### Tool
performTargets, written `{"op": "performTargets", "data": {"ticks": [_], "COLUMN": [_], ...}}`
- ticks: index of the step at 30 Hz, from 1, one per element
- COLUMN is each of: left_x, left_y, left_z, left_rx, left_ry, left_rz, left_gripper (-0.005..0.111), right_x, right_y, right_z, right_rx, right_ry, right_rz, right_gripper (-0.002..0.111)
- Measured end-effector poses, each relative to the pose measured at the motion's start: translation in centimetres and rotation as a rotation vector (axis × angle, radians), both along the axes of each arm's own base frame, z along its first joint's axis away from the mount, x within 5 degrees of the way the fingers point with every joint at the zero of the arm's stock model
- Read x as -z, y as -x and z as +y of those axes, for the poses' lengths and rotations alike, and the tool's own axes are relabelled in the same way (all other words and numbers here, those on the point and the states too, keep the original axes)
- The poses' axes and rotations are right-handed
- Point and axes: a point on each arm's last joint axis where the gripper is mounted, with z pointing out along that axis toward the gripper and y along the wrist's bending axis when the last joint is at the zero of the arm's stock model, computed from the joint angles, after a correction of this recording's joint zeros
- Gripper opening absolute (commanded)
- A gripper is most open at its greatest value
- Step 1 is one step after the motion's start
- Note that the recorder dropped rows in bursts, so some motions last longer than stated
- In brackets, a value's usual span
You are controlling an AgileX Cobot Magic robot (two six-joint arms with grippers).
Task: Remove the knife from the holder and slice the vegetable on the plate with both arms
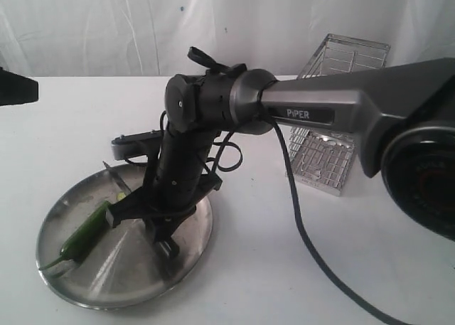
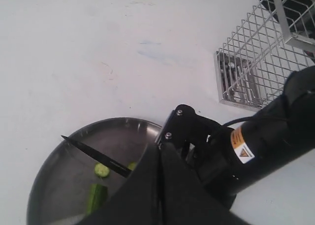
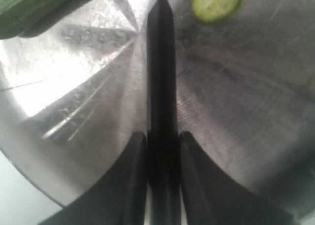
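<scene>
My right gripper (image 1: 135, 200) reaches across over the steel plate (image 1: 128, 272) and is shut on the black knife (image 3: 161, 62), whose handle sits between its fingers (image 3: 139, 156). The dark blade (image 2: 93, 156) points out low over the plate. A green vegetable (image 1: 87, 231) lies on the plate's left side, beside the blade, with its cut end toward the gripper. A round cut slice (image 3: 215, 2) lies near the knife tip, on the other side of the blade. My left gripper (image 2: 161, 148) hangs high up, off to the side of the plate, shut and empty. The wire holder (image 1: 334, 126) stands at the back right.
The right arm's grey PIPER link (image 1: 334, 101) spans from the right edge to the middle, and its cable (image 1: 306, 232) trails across the white table (image 1: 284, 268). A white curtain closes the back. A black part of the left arm (image 1: 15, 87) shows at the left edge.
</scene>
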Motion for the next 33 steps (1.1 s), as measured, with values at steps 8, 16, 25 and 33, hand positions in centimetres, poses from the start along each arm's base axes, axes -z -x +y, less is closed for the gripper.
{"op": "performTargets", "data": {"ticks": [8, 16, 25, 33], "left_x": [0.9, 2.1, 3.3, 5.8], "left_y": [4.0, 7.1, 12.1, 15.3], "left_z": [-0.5, -0.7, -1.4, -2.0], "left_rx": [-0.015, -0.058, -0.052, -0.028], "left_ry": [-0.009, -0.024, -0.062, -0.067], "left_rz": [-0.055, -0.129, -0.325, -0.410], "left_gripper": [0.000, 0.000, 0.000, 0.000], "right_x": [0.7, 0.6, -6.4, -15.0], "right_y": [0.0, -0.3, -0.4, 3.1], "right_z": [0.2, 0.5, 0.3, -2.2], "right_rx": [-0.044, -0.037, -0.039, -0.045], "right_ry": [-0.013, -0.049, -0.208, -0.384], "right_rz": [0.008, -0.028, -0.235, -0.456], "right_gripper": [0.033, 0.042, 0.010, 0.000]}}
